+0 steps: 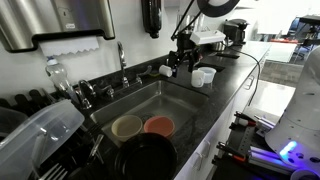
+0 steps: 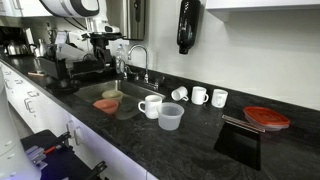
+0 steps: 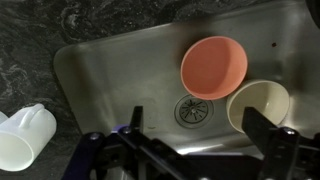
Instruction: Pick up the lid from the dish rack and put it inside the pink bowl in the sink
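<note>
**Above the sink [image 1: 135, 100], gripper [image 3: 195, 115] empty, lid [image 1: 40, 130] not yet fetched**

Find the gripper hanging high over the sink, fingers spread wide, nothing between them. Follow the wrist view down to the pink bowl [image 3: 213, 66] on the sink floor, just beside the beige bowl [image 3: 262, 105]. Look past the sink's end farthest from the white mug [image 3: 25, 135] for the dish rack [image 1: 70, 165]; note there a broad translucent plastic piece leaning across the prongs, taken here as the lid. Expect something light, thin, bendy and slick. Pinch across a free edge or raised rim, not the flat face, and squeeze only enough to hold without bowing it. Lift clear of the prongs before swinging toward the sink, lest a corner snag. Mind the black pan [image 1: 150, 158] at the sink's rack end on the way in. Doubt a flat fit: looks broad against the bowl, so plan on resting it tilted inside.
</note>
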Tool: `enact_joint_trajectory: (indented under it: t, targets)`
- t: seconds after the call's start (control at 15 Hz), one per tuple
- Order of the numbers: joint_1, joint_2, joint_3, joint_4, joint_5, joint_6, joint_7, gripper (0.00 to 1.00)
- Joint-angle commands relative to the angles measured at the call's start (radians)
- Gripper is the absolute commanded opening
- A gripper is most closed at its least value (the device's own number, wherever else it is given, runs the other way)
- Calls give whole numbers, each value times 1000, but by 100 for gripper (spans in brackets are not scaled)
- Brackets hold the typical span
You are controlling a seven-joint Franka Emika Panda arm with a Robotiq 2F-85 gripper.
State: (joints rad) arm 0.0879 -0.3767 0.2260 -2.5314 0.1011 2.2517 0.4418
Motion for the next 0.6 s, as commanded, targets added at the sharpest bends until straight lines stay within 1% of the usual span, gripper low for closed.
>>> enact_joint_trajectory:
  t: [0.0, 0.2, 0.33, 0.53]
  targets:
    - [4, 0, -4, 1, -2, -2, 1, 100]
    - [7, 10, -1, 14, -1, -8, 3, 100]
    - [18, 51, 18, 67, -17, -24, 4, 100]
    - [47, 143, 48, 184, -22, -41, -6, 100]
